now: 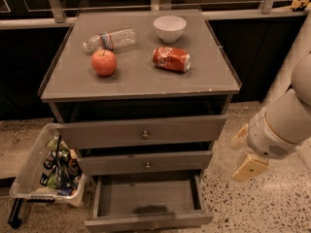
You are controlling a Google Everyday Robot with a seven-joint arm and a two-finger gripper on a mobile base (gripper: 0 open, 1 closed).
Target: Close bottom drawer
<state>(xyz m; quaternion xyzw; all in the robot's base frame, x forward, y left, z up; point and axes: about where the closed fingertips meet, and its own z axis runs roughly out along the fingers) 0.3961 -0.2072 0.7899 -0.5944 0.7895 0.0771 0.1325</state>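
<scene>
The bottom drawer (146,199) is the lowest of three in the grey-brown cabinet (138,76). It stands pulled far out, its shallow box empty, and its slim front panel (121,223) sits at the lower frame edge. The middle drawer (145,162) and the top drawer (142,131) are each pulled out a little. My gripper (249,166) hangs on the white arm at the right of the cabinet, level with the middle drawer. It is apart from the cabinet, above and to the right of the bottom drawer's front corner.
On the cabinet top lie a red apple (104,62), a plastic bottle (110,39), a white bowl (169,28) and a red can (171,58). A clear bin of packets (46,171) stands on the floor against the cabinet's left side. Speckled floor lies to the right.
</scene>
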